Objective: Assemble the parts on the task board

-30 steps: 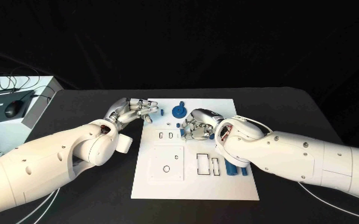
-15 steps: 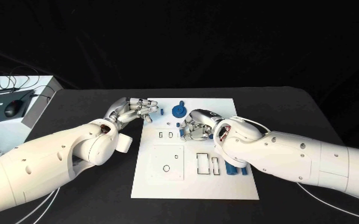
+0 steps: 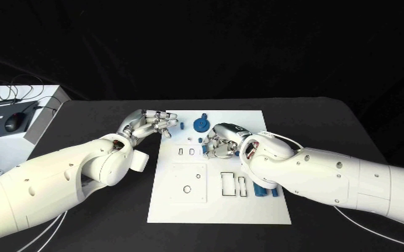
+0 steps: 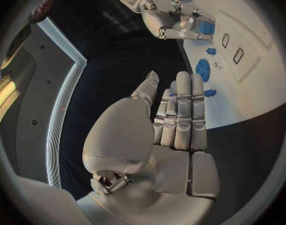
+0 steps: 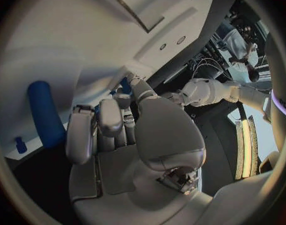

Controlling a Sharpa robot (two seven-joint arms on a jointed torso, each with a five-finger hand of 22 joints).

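The white task board [image 3: 219,205] lies in the middle of the black table. My right hand [image 3: 220,141] hovers over its upper middle, fingers curled in around a small blue part [image 4: 207,27], which also peeks out at the fingertips as the blue part [image 5: 125,85]. My left hand [image 3: 152,125] sits at the board's upper left edge, fingers straight and side by side, holding nothing [image 4: 177,120]. A round blue part [image 3: 201,125] and a small blue peg [image 3: 203,116] stand between the hands. A small blue piece [image 3: 179,126] lies by the left fingertips.
Blue bar-shaped parts [image 3: 261,189] lie at the board's right side, under my right forearm. Rectangular slots [image 3: 227,183] and a square plate [image 3: 188,183] mark the board's lower half. A white box with cables [image 3: 21,121] stands at the table's far left.
My right forearm has edged slightly to the left. Both hands stay where they were, with the same grip.
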